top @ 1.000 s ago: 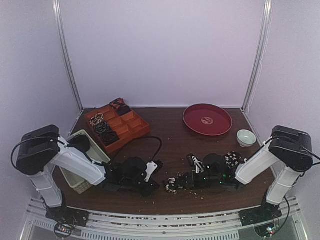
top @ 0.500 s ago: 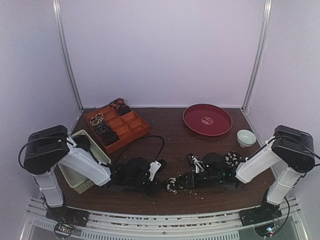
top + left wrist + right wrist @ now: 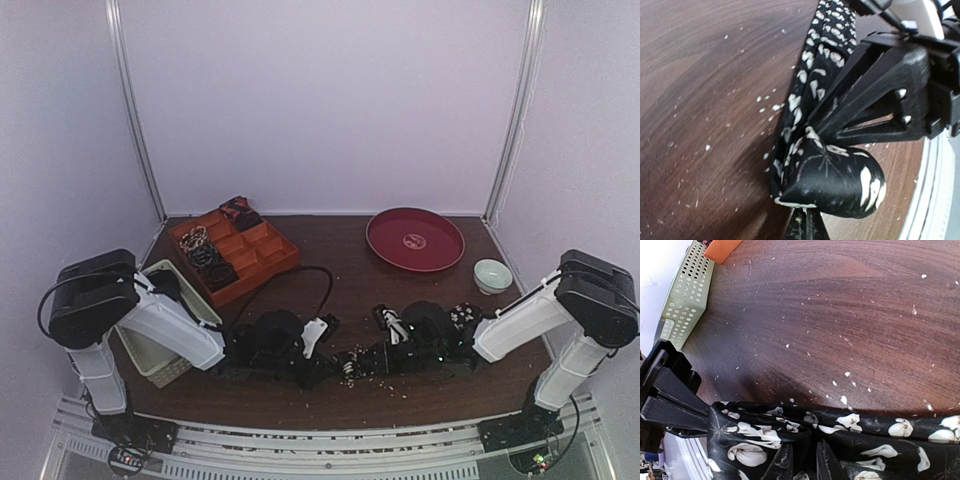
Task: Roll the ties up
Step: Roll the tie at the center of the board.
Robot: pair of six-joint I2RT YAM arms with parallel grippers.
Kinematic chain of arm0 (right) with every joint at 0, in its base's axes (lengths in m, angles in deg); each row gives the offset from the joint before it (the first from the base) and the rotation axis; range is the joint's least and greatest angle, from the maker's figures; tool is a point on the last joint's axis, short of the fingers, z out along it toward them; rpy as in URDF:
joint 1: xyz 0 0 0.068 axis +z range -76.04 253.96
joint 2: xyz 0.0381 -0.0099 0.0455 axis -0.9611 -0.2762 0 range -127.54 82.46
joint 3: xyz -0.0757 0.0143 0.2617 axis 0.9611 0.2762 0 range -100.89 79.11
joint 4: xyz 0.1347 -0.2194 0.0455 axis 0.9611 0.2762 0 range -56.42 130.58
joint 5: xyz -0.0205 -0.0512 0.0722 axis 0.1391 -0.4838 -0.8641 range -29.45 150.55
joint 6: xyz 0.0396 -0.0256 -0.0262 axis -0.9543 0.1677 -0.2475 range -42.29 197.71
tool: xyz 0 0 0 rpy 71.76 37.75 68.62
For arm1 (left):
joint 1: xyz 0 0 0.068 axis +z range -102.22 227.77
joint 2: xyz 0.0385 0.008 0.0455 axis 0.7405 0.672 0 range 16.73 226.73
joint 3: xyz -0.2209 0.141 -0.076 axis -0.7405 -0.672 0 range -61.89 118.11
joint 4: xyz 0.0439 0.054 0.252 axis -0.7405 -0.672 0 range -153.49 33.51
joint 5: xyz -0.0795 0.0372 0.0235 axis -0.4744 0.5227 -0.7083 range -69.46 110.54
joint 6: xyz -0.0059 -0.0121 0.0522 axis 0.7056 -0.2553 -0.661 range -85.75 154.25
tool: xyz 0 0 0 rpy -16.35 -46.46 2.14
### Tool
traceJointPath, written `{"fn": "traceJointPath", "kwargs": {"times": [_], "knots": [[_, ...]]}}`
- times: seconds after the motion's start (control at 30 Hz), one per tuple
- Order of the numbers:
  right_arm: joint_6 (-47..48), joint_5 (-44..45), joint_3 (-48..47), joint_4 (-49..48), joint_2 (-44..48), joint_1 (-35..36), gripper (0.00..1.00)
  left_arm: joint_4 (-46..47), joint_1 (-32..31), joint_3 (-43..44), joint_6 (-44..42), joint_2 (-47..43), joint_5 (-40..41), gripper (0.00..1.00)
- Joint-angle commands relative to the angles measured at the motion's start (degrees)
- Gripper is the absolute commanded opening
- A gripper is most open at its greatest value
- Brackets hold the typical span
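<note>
A: Quick one. Where's the tie?

B: Black tie [image 3: 812, 85] with white speckles, lying on the table [image 3: 340, 255] near the front edge, about centre, between the two arms. One end is folded into a fat lump; the rest runs off as a flat strip.

A: Left gripper?

B: Left gripper [image 3: 335, 370] is low on the table, jaws together, tips nipping the edge of that folded end. The fabric puckers where they bite.

A: Right gripper?

B: Right gripper [image 3: 363, 362] is just beside it, facing it, clamped on the same tie right behind the lump. The cloth is gathered into a pinch at its tips.

A: Is the tie touching the table?

B: The strip lies on the wood. I can't tell whether the lump is lifted.

A: Other ties?

B: Coiled ties [image 3: 205, 255] sit in the left compartments of the orange tray [image 3: 262, 245], back left, and a reddish one [image 3: 240, 210] is at its far corner. More speckled fabric [image 3: 463, 318] shows beside the right arm; can't tell if it's the same tie.

A: Rest?

B: Pale perforated basket [image 3: 190, 295] at left, touching the tray. Red plate [image 3: 415, 240] at back right, small pale bowl [image 3: 491, 274] near it. White specks [image 3: 845, 400] scattered on the wood.
</note>
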Motion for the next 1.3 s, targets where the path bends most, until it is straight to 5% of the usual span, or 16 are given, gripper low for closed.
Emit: {"fn": "traceJointPath", "kwargs": {"times": [0.0,0.27,0.7,1.27], "knots": [[1.44,0.16,-0.16,4.07,0.09,0.01,0.19,2.71,-0.43,2.98,-0.26,-0.48,-1.57,0.00],[-2.09,-2.63,-2.25,-0.17,-2.37,2.96,0.19,-1.58,-0.44,3.94,-0.59,-2.45,-0.84,0.00],[0.90,9.92,-5.36,11.60,-0.27,3.47,0.19,-6.75,-0.43,4.66,-0.68,-3.61,-0.16,0.10],[2.52,13.30,-6.30,14.53,1.71,3.10,0.23,-8.94,-0.43,7.01,-1.65,-2.67,0.46,0.12]]}}
